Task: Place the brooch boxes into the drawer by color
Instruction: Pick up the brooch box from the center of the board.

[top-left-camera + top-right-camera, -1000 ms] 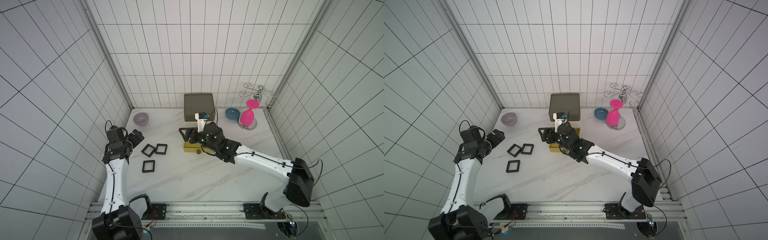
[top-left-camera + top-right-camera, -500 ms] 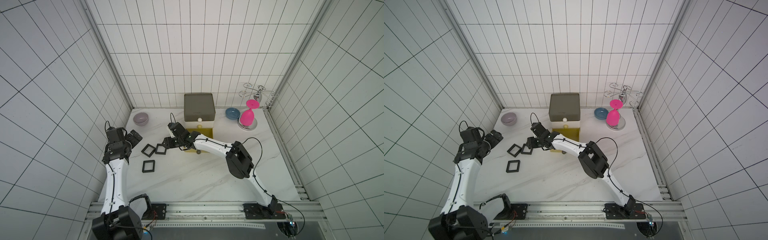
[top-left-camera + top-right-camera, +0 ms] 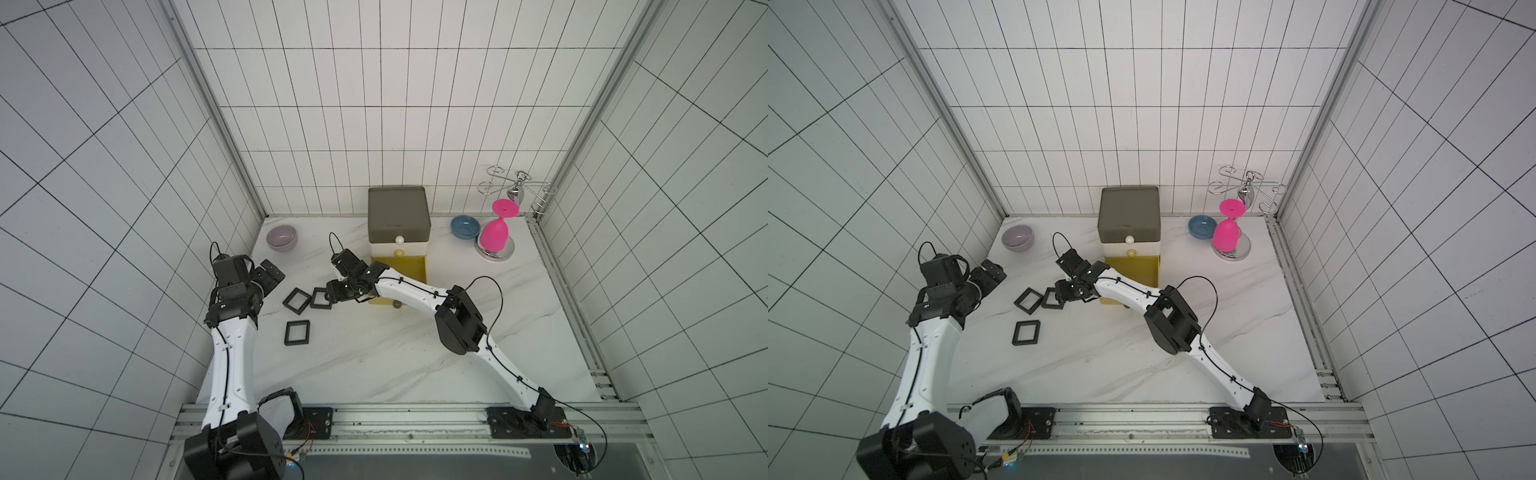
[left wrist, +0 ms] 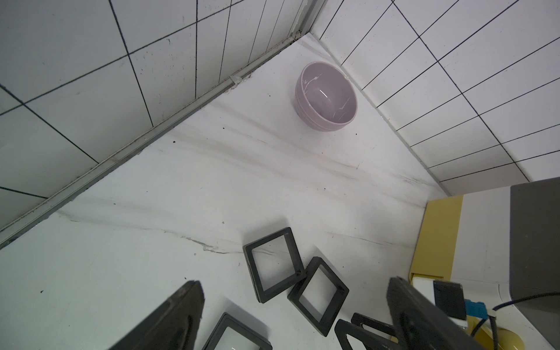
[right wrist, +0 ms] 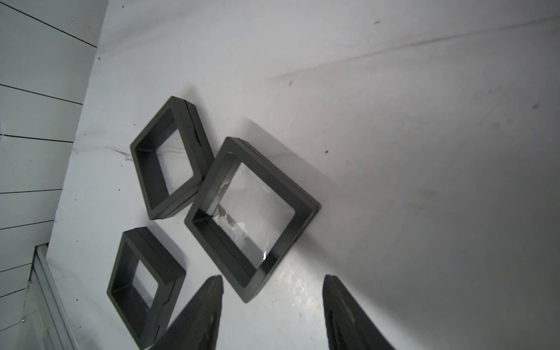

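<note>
Three black brooch boxes lie left of the drawer (image 3: 398, 219): one (image 3: 297, 299) touching a second (image 3: 321, 298), and a third (image 3: 297, 333) nearer the front. In both top views the drawer's yellow bottom tier (image 3: 409, 268) stands pulled out, while the white and olive-grey tiers are pushed in. My right gripper (image 3: 331, 293) is low at the second box. In the right wrist view its jaws (image 5: 272, 303) are open, and a corner of that box (image 5: 251, 212) points into the gap without touching either finger. My left gripper (image 3: 270, 274) hangs wide open and empty above the boxes (image 4: 274, 266).
A lilac bowl (image 3: 282, 237) sits in the back left corner. At the back right are a blue bowl (image 3: 465, 226), an upturned pink goblet (image 3: 494, 235) and a wire glass rack (image 3: 517, 189). My right forearm (image 3: 409, 291) crosses over the open yellow tier.
My right gripper has swung left from the front of the drawer down to the black boxes, and its jaws have narrowed somewhat. The left arm has stayed put.
</note>
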You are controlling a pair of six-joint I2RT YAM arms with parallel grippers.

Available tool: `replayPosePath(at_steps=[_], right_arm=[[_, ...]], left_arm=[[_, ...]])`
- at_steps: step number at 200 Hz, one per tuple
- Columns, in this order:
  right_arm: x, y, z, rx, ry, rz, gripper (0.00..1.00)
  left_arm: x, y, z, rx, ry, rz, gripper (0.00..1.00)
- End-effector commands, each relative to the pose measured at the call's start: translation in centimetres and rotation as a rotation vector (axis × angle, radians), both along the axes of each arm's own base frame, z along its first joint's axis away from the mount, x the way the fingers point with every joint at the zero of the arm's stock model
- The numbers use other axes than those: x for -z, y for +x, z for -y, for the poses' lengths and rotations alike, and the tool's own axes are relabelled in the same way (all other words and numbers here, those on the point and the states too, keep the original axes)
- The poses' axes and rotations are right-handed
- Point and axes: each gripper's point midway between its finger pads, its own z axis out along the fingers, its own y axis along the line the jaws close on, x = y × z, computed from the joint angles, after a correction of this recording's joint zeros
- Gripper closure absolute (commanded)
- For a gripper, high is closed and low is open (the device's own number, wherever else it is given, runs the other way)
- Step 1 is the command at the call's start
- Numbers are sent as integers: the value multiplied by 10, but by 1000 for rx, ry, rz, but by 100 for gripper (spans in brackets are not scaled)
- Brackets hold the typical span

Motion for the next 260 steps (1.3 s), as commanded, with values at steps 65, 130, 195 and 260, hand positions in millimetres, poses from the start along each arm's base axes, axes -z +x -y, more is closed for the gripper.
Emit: replayPosePath(at_steps=[65, 130, 195, 260], right_arm=[[9, 1, -8, -30, -41, 43, 46], [23, 2, -5, -45, -97, 65, 49], [34, -2, 1, -56, -147, 86, 56], [32, -5, 13, -41, -176, 79, 75]], left_arm=[[-5, 1, 2, 12, -2, 22, 2], [-5, 1, 4, 17, -8, 26, 2], [-5, 1, 3, 14, -3, 26, 2], [-6, 1, 4, 20, -6, 28, 2]])
